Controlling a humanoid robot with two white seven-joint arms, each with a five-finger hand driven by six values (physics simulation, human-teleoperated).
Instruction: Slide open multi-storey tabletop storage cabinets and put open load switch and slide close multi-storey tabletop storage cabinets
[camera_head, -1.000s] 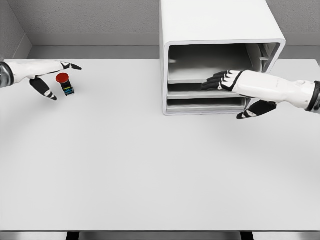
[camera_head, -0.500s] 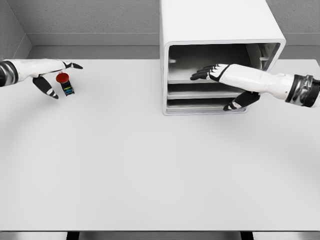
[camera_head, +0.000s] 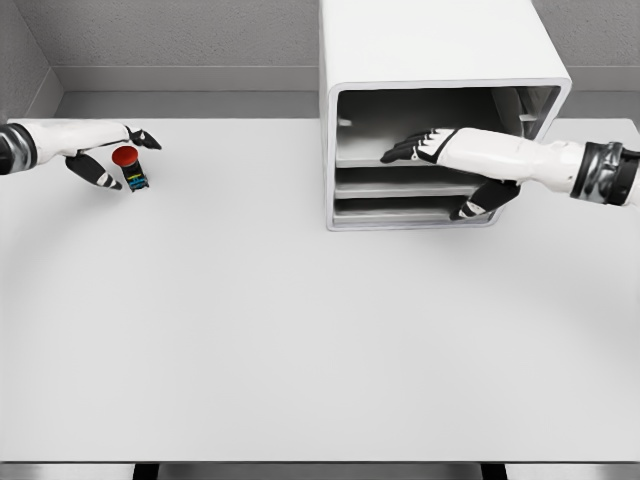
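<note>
The load switch (camera_head: 131, 168), with a red button on a dark body, stands on the table (camera_head: 300, 330) at the far left. My left hand (camera_head: 118, 160) is curled around it, thumb against its left side and index finger over its top. At the back right stands the white storage cabinet (camera_head: 440, 45). Its top bay shows as an open cavity above two lower drawer fronts (camera_head: 400, 190). My right hand (camera_head: 440, 175) reaches into that top bay with its fingers (camera_head: 405, 150) flat and extended over the shelf edge. Its thumb (camera_head: 470, 210) hangs in front of the lowest drawer.
A grey wall (camera_head: 180, 40) runs along the back of the table. The cabinet's right wall (camera_head: 545, 100) stands close beside my right forearm (camera_head: 530, 160).
My left thumb and fingers have drawn in around the switch, which has not moved. My right hand went further left and deeper into the cabinet's top bay, then held almost still.
</note>
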